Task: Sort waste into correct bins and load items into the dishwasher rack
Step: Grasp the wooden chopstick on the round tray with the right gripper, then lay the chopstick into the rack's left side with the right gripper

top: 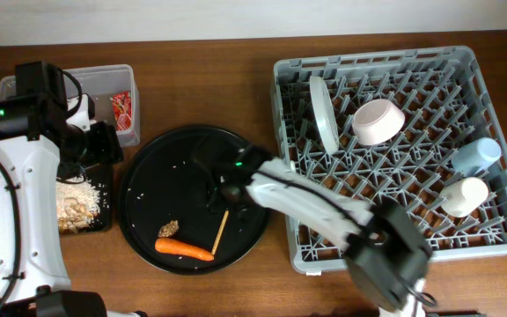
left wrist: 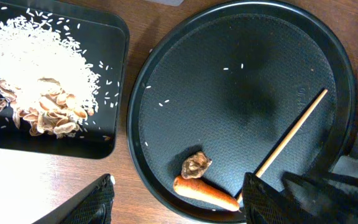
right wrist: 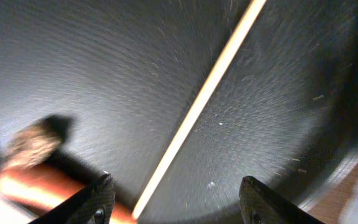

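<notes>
The right end effector [right wrist: 178,190] is spread and empty over the round black tray [right wrist: 92,56]. The chopstick [right wrist: 211,87] lies between its fingers, with the carrot [right wrist: 36,186] beside one finger. The left end effector [left wrist: 179,196] is spread and empty.

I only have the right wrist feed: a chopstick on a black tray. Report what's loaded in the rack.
Observer: The dishwasher rack holds a white plate, white bowl, light-blue cup and small white cup.
Operator: Now the clear tub.
Observer: A red wrapper lies in the clear tub.
Operator: Give me the left gripper.
Observer: The left gripper is open, raised by the clear tub.
</notes>
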